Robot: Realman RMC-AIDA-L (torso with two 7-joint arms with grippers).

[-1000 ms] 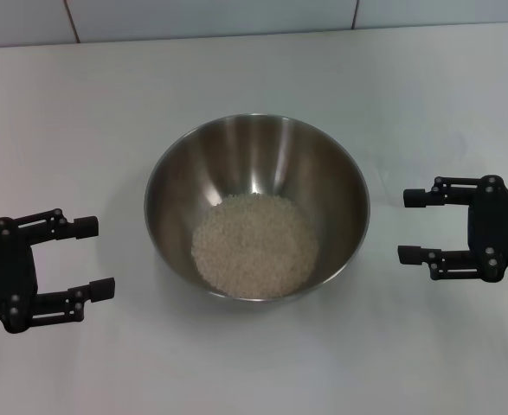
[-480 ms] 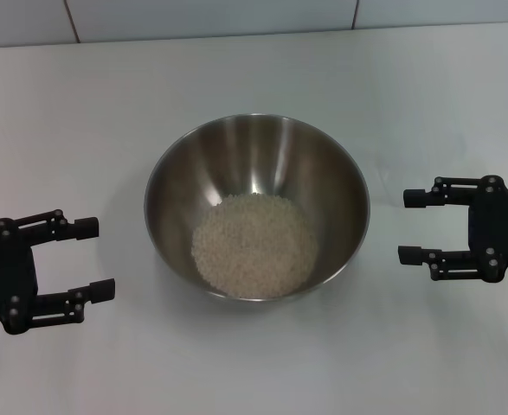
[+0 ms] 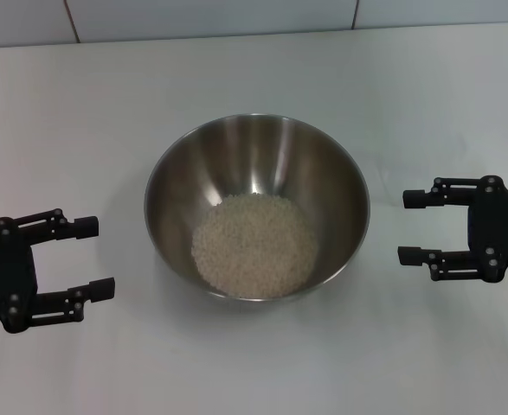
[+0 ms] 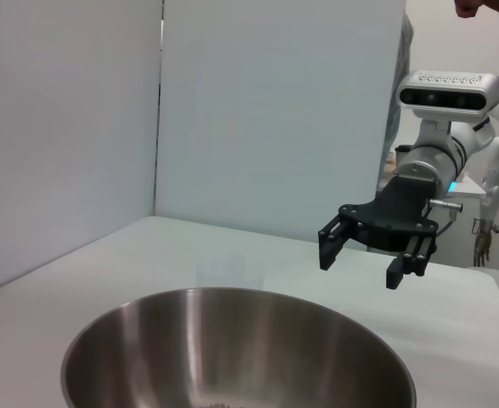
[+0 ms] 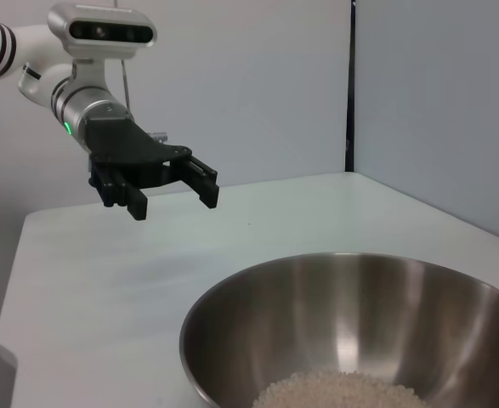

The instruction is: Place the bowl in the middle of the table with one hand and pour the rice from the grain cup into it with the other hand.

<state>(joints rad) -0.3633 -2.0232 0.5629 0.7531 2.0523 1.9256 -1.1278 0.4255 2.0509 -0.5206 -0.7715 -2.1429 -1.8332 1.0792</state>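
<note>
Bowl: the bowl (image 3: 257, 208) sits near the middle of the table (image 3: 254, 78), upright, directly between my two grippers.
Rice: the rice (image 3: 254, 244) lies as a pale mound in the bottom of the bowl, towards my near side; none shows on the table.
Grain cup: absent from the head view; in the left wrist view a faint clear shape (image 4: 229, 273) stands just beyond the bowl's far rim, and I cannot tell whether that is the grain cup.
Left gripper: my left gripper (image 3: 93, 258) hovers off the bowl's left flank, fingers spread apart, holding nothing, tips pointing at the bowl.
Right gripper: my right gripper (image 3: 409, 226) hovers off the right flank, fingers likewise apart and empty, tips facing the bowl.
Key relation: the bowl lies straight inward from both grippers, its rim apart from both; the right looks slightly nearer.
Progress: I judge both steps done, bowl centred and rice in it.
Next: probably only backing each arm outward, away from the rim.
</note>
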